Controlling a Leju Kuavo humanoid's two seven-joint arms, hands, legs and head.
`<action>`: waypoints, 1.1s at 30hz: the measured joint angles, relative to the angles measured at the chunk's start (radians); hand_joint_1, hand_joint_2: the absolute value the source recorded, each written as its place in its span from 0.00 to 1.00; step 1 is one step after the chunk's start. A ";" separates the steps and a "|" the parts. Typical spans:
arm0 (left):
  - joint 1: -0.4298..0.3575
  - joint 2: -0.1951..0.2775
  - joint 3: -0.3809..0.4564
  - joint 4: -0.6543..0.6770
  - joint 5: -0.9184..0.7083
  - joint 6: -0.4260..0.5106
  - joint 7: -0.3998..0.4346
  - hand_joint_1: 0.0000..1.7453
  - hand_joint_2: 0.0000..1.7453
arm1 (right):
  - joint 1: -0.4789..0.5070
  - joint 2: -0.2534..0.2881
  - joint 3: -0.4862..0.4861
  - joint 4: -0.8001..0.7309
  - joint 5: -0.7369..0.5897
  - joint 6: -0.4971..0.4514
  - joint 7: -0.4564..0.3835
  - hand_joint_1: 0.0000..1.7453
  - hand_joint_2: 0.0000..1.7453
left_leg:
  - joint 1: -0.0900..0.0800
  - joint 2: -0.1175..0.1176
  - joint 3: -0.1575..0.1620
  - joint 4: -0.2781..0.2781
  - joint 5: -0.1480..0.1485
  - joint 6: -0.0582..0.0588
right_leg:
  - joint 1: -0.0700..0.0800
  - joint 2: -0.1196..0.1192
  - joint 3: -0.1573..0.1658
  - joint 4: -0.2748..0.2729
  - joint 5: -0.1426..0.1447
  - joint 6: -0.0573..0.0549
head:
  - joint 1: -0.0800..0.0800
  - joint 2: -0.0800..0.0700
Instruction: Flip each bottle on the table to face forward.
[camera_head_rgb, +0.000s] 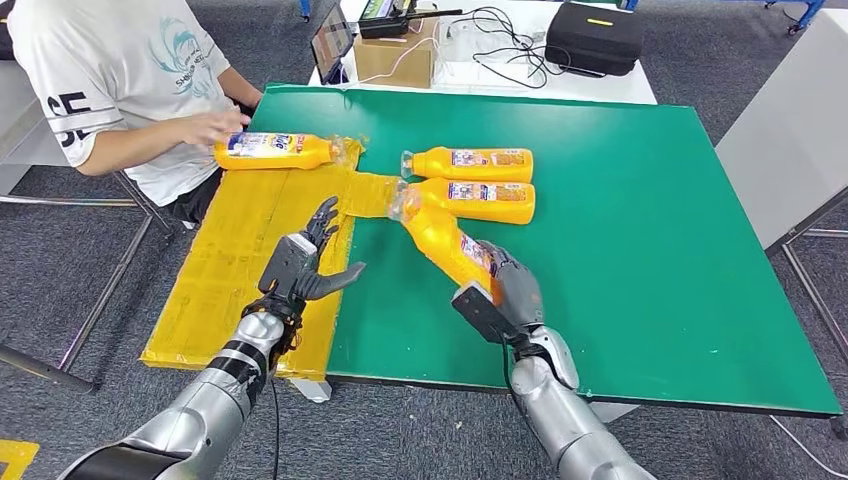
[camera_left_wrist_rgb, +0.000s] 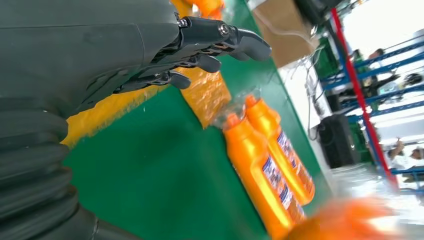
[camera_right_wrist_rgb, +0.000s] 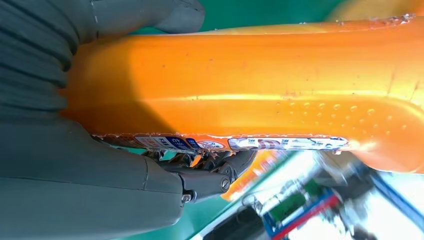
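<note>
Right robot hand (camera_head_rgb: 512, 292) is gripping an orange bottle (camera_head_rgb: 447, 243) by its base end, holding it tilted, its cap end pointing toward the two orange bottles lying on the green table (camera_head_rgb: 640, 250). In the right wrist view the bottle (camera_right_wrist_rgb: 250, 95) is sitting between the thick thumb and the darker fingers (camera_right_wrist_rgb: 220, 172), label edge showing along its side. Those two are lying side by side and touching: the far bottle (camera_head_rgb: 470, 163) and the near bottle (camera_head_rgb: 470, 201), labels up, caps pointing toward the yellow mat (camera_head_rgb: 250, 270). The held bottle's cap is in the air, well above the near bottle. Left robot hand (camera_head_rgb: 305, 262) is hovering over the yellow mat's edge, fingers spread apart, holding nothing; left wrist view is showing the fingers (camera_left_wrist_rgb: 220, 40) extended over mat and table. A fourth bottle (camera_head_rgb: 275, 151) is lying on the far end of the mat, a person's hand (camera_head_rgb: 215, 128) resting on it. Cardboard box (camera_head_rgb: 395, 55) and black case (camera_head_rgb: 595, 38) are sitting beyond the table.
</note>
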 joint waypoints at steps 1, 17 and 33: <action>-0.002 -0.008 -0.001 0.003 0.000 0.002 0.007 0.00 1.00 | 0.005 0.015 0.000 -0.011 -0.020 -0.009 -0.010 1.00 1.00 | 0.000 0.000 0.000 0.000 0.000 0.000 | 0.000 0.000 0.000 0.000 0.000 0.000 | 0.000 0.000; -0.030 -0.068 -0.014 0.016 0.078 -0.114 0.066 0.00 1.00 | -0.035 0.187 0.093 0.012 -0.134 -0.002 -0.045 1.00 1.00 | 0.000 0.000 -0.001 0.000 0.000 0.000 | 0.000 0.000 -0.002 0.000 0.000 0.000 | 0.000 0.000; -0.023 -0.080 -0.052 0.000 0.178 -0.216 0.088 0.00 1.00 | -0.091 0.201 0.210 0.117 -0.169 -0.007 -0.026 1.00 1.00 | 0.000 0.000 -0.002 0.000 0.000 0.000 | 0.000 0.000 -0.002 0.000 0.000 0.000 | 0.000 0.000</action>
